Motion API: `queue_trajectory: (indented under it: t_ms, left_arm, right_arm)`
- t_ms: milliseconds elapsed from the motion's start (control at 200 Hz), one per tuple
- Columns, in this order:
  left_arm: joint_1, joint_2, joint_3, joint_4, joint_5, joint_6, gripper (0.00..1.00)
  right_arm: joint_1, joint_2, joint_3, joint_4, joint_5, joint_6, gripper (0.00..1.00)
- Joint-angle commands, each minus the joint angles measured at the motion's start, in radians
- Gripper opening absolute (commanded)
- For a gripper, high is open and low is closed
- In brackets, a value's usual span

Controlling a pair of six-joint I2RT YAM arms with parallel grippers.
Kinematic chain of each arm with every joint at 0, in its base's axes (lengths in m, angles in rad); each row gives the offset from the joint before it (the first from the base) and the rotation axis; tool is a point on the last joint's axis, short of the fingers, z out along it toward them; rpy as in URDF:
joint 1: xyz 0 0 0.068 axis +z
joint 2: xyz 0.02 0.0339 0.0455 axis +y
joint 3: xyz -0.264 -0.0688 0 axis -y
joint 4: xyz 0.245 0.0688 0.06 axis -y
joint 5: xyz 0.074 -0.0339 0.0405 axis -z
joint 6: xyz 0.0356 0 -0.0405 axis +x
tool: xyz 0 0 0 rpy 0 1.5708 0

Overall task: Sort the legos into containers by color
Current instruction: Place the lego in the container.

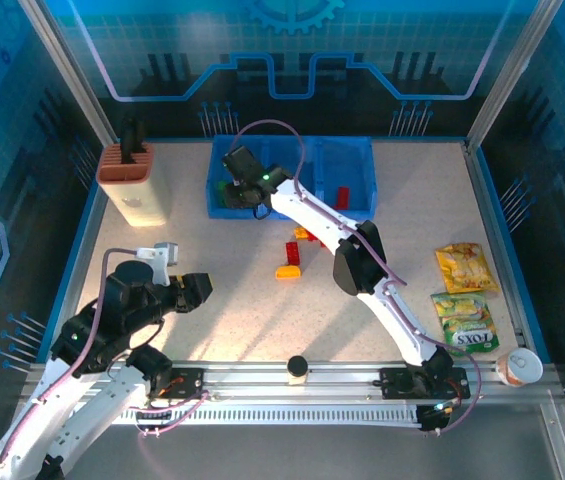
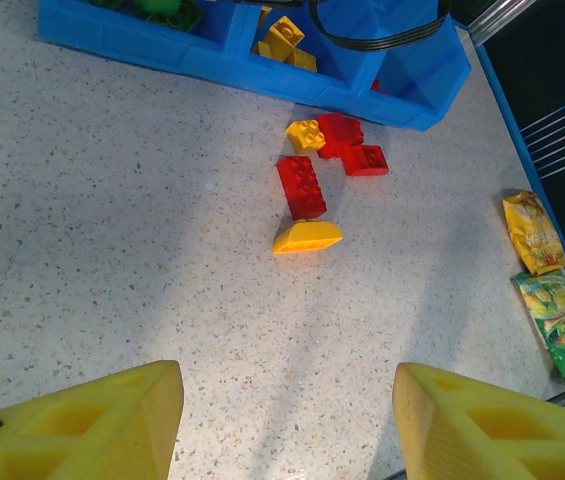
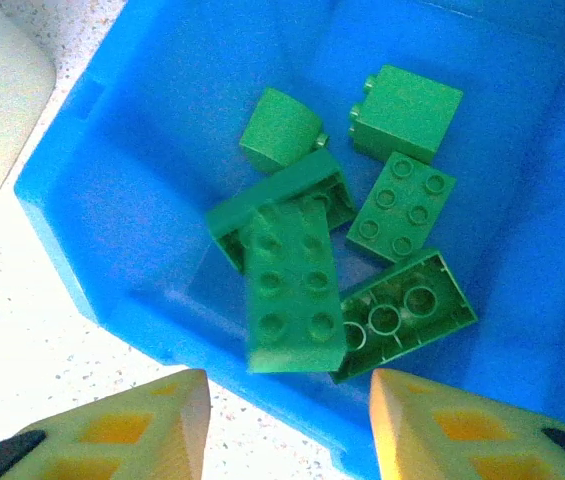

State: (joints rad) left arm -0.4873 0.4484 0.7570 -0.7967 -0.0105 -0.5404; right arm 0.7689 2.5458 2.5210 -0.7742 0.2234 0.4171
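Green legos (image 3: 292,290) lie heaped in the containers' end bin (image 3: 112,230); red and yellow legos (image 2: 302,186) loose on table (image 2: 112,260) near the containers. Right gripper (image 3: 284,420) above that bin, fingers apart, empty. Left gripper (image 2: 287,420) over table, fingers apart, empty.

Below R gripper (image 3: 287,400): piled legos (image 3: 292,290) in containers (image 3: 72,230), end bin; ahead of L gripper (image 2: 284,385): loose legos (image 2: 302,185) on worktop (image 2: 112,220).

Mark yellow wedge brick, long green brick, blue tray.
yellow wedge brick (image 2: 307,237): left wrist view, sloped face.
long green brick (image 3: 290,290): right wrist view, studded top.
blue tray (image 2: 142,45): left wrist view, front wall.
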Motion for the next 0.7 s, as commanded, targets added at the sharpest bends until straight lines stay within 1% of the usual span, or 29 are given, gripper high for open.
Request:
queue_trajectory:
  t_ms: [0,155,255,345,425,535,615,695]
  left_arm:
    - [-0.006,-0.010,-0.014,0.003,0.003,0.016,0.59]
    - [-0.005,-0.010,-0.013,0.001,-0.001,0.014,0.58]
    - [-0.008,0.000,-0.015,0.002,-0.004,0.014,0.58]
    - [-0.008,0.030,-0.014,0.002,-0.001,0.017,0.59]
    - [-0.009,0.076,-0.012,0.010,0.019,0.025,0.60]
    - [-0.016,0.172,-0.013,0.036,0.058,0.031,0.61]
    - [-0.033,0.236,-0.023,0.070,0.069,0.020,0.61]
    - [-0.057,0.287,-0.036,0.118,0.066,0.006,0.62]
  right_arm:
    - [-0.012,0.013,0.024,0.039,-0.019,0.014,0.50]
    - [-0.004,-0.030,0.001,0.040,-0.043,0.030,0.53]
    - [0.018,-0.121,-0.089,0.079,-0.039,0.009,0.54]
    - [0.031,-0.231,-0.190,0.110,-0.036,-0.006,0.58]
    - [0.036,-0.360,-0.321,0.159,-0.033,-0.012,0.63]
    - [0.032,-0.541,-0.550,0.260,-0.028,-0.009,0.69]
    - [0.026,-0.676,-0.718,0.323,-0.021,0.004,0.72]
    - [0.018,-0.801,-0.868,0.348,-0.021,0.033,0.75]
